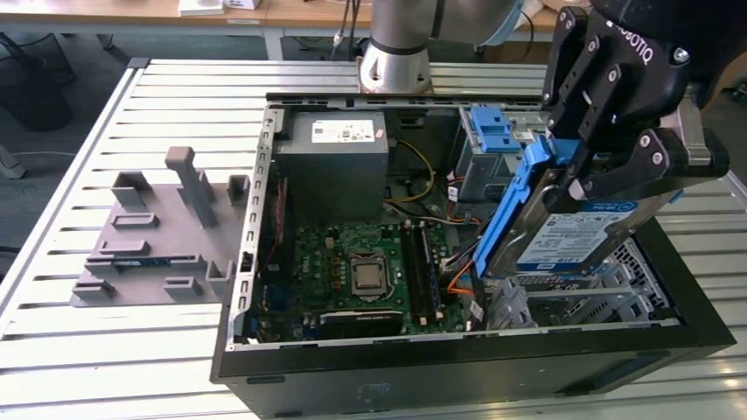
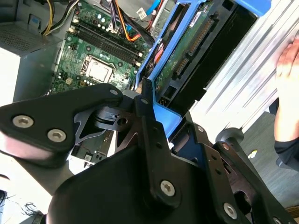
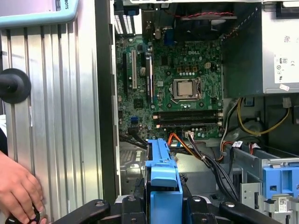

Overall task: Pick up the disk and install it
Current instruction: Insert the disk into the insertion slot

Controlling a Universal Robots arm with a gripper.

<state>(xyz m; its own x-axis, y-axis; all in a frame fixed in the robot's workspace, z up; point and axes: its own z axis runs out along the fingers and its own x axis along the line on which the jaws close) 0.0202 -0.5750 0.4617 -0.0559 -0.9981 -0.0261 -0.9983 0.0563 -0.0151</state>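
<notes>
Gripper [image 1: 601, 175]: closed on the disk [image 1: 578, 236]; the black fingers clamped the upper edge from both sides.
Disk: carried on edge and tilted, clear of the worktop [image 1: 70, 350], above the end of the open computer case [image 1: 467, 354] at the exterior view's right.
Disk label: blue and white, facing the exterior camera.
Disk underside: in the second wrist view, the green circuit board [image 2: 187, 51] and its connector faced the camera.
Blue bracket [image 1: 513, 219]: ran around the disk edges; in the first wrist view its end [image 3: 163, 182] sat between the gripper fingers.
Disk lower end: close above the metal bay frame [image 1: 583, 293] inside the case; contact could not be determined.
Motherboard [image 1: 362, 262]: lay flat on the case floor, beside the disk.
Power-supply box [image 1: 338, 149]: grey, with a white sticker, at the far end of the case.
Drive cage [image 1: 485, 144]: grey metal with a blue latch, beside the power-supply box, behind the disk.
Grey fixture [image 1: 152, 236]: stood on the worktop, outside the case at the exterior view's left.
Person's hand [image 3: 16, 191]: rested on the ribbed worktop, outside the case wall.
</notes>
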